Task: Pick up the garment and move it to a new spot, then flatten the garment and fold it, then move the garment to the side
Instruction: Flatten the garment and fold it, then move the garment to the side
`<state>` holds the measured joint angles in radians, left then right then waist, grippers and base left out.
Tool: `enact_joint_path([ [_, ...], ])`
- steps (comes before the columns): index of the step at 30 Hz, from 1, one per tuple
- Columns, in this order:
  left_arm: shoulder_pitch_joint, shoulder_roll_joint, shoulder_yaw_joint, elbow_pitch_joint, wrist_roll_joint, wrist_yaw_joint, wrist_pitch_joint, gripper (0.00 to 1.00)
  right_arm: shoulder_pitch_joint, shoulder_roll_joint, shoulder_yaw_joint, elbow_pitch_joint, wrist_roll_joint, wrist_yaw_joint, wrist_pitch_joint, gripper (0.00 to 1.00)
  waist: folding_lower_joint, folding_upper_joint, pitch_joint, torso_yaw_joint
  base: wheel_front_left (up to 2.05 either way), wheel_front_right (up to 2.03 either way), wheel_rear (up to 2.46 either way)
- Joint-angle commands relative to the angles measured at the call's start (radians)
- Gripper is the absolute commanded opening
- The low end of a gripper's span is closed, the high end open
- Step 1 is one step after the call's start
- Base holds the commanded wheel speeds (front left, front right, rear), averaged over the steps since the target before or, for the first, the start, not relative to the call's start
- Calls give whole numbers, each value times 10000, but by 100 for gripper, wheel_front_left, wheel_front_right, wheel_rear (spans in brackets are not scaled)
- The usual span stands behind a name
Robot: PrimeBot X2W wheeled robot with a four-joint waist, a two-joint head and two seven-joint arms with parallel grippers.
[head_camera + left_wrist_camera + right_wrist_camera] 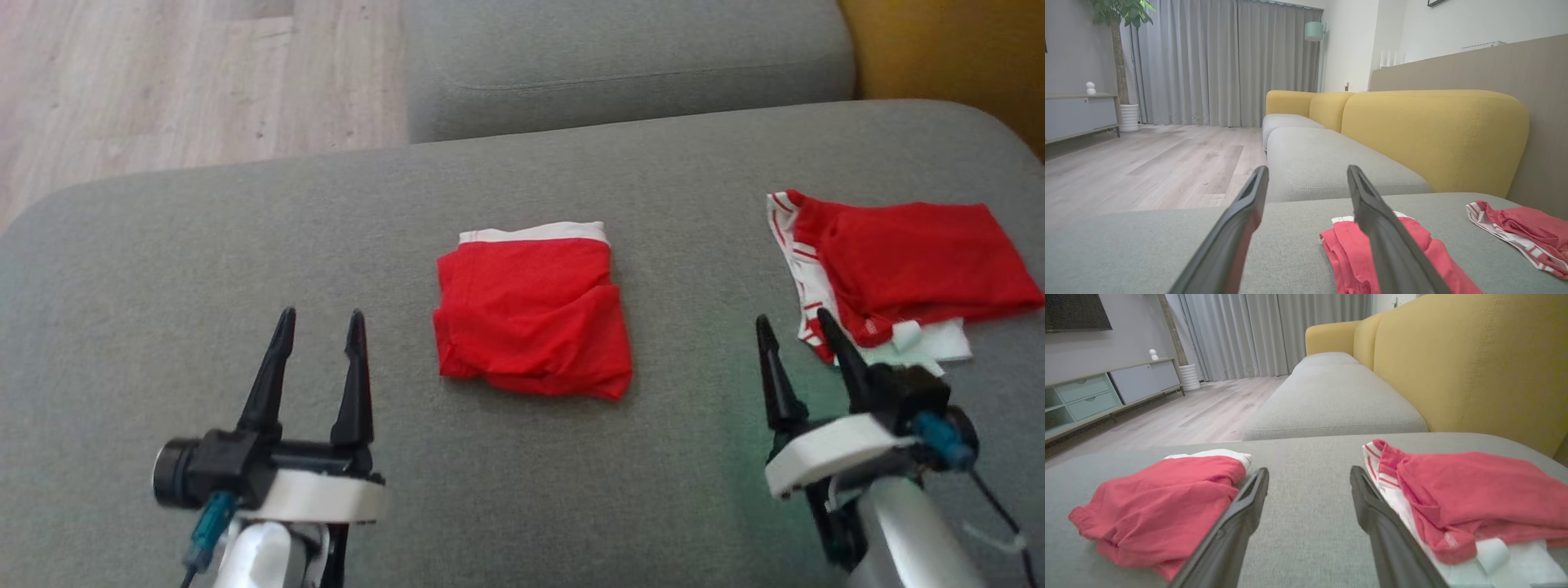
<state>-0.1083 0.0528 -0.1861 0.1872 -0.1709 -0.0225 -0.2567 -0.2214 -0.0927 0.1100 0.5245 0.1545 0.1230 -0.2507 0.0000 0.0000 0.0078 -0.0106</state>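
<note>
A red garment [535, 314] with a white waistband lies folded into a rough square in the middle of the grey sofa cushion [245, 229]. My left gripper [320, 320] stands open to the left of it, above the cushion, with nothing between its fingers. In the left wrist view the garment [1341, 253] sits partly behind the right finger of that gripper [1307, 169]. My right gripper [792, 320] is open to the right of the garment, holding nothing. In the right wrist view this gripper [1308, 471] points at bare cushion, with the garment [1163, 502] to its left.
A second red garment [906, 261] lies on white, red-striped cloth at the cushion's right end, close to my right gripper; the right wrist view has this pile [1474, 490] on its right. Another grey cushion [629, 57] lies beyond, a yellow backrest [939, 49] to the right, wooden floor [163, 82] to the left.
</note>
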Motion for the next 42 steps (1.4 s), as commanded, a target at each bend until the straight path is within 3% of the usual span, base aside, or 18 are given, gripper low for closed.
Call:
enact_joint_path([
  [1,-57,25,484,-238,-115,-36,-51,100,-265,189,56,-659,-260,77,-109,100,0,0,9,-123,0,0,0],
  [8,231,-17,480,-39,-72,-211,-51,100,567,413,-490,-1331,-745,77,-110,100,0,0,52,-47,0,0,0],
  [19,38,-24,21,53,-10,-267,-51,100,211,423,-567,-1013,-794,77,-110,100,0,0,346,599,0,0,0],
  [28,-263,-25,-323,464,-64,-318,-51,100,-1213,424,-452,299,-813,77,387,100,0,0,1022,1638,0,0,0],
  [42,-588,-25,-973,634,-301,-204,-51,100,-2789,424,-198,3432,777,77,1906,100,0,0,1493,3091,0,0,0],
])
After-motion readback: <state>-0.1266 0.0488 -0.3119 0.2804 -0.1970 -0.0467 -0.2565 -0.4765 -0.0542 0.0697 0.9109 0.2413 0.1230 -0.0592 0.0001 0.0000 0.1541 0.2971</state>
